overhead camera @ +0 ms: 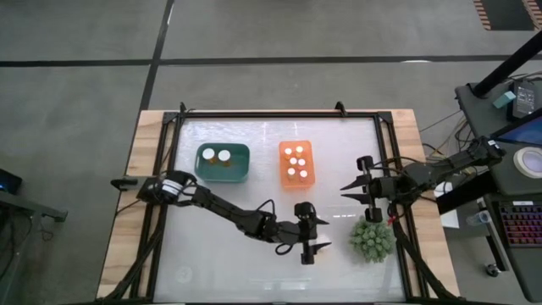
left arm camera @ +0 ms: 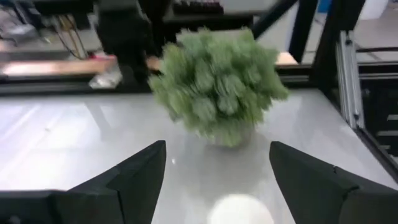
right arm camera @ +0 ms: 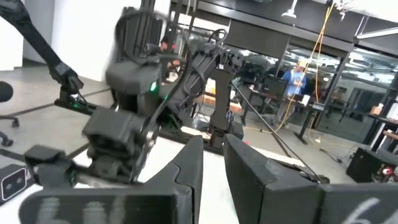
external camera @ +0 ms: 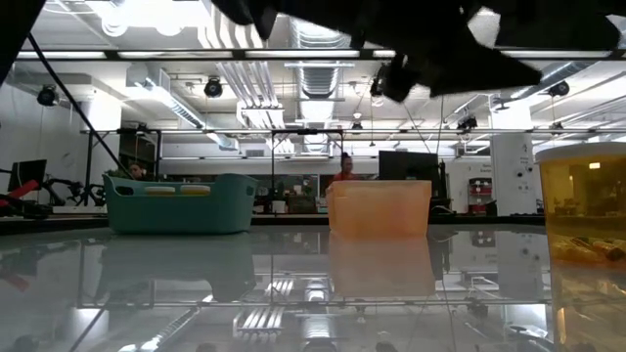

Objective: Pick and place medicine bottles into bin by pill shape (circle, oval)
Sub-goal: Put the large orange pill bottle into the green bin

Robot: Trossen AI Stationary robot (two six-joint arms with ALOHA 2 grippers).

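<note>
My left gripper (overhead camera: 306, 233) is open, well above the table between the orange bin and the near edge. In the left wrist view a round white bottle cap (left arm camera: 239, 210) shows between my left gripper's (left arm camera: 217, 180) two fingers, apart from both. The gripper partly hides this bottle in the high view. An amber bottle (external camera: 585, 220) stands upright on the table, close to the low camera. The teal bin (overhead camera: 223, 163) holds two white-capped bottles. The orange bin (overhead camera: 297, 163) holds several. My right gripper (overhead camera: 345, 188) is shut and empty, right of the orange bin.
A spiky green plant (overhead camera: 371, 239) stands on the table right of my left gripper, straight ahead of it in the left wrist view (left arm camera: 214, 87). A black frame (overhead camera: 279, 113) runs around the table. People show in the room behind.
</note>
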